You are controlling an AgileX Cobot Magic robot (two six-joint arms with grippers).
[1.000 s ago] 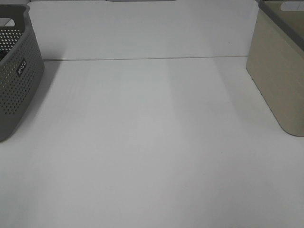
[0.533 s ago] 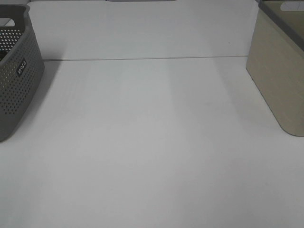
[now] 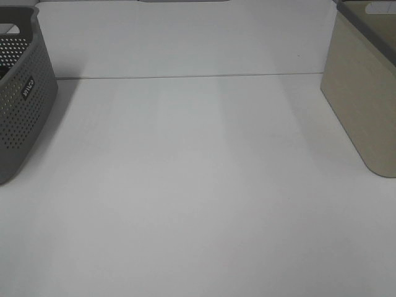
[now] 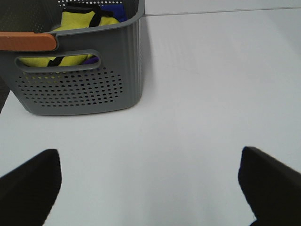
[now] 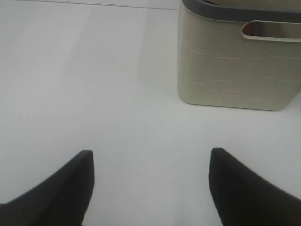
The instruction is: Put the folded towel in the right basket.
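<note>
The right basket (image 3: 365, 93) is beige with a dark grey rim and stands at the table's right edge; it also shows in the right wrist view (image 5: 237, 56). No folded towel shows on the table. The left basket (image 3: 18, 93) is grey and perforated; the left wrist view shows yellow and blue cloth (image 4: 77, 35) inside it. My left gripper (image 4: 150, 188) is open and empty above the bare table near the grey basket. My right gripper (image 5: 150, 183) is open and empty above the table in front of the beige basket. Neither gripper shows in the exterior view.
The white table (image 3: 198, 185) runs between the two baskets. An orange strip (image 4: 28, 41) lies along the grey basket's rim. A seam (image 3: 185, 77) runs across the table's far part.
</note>
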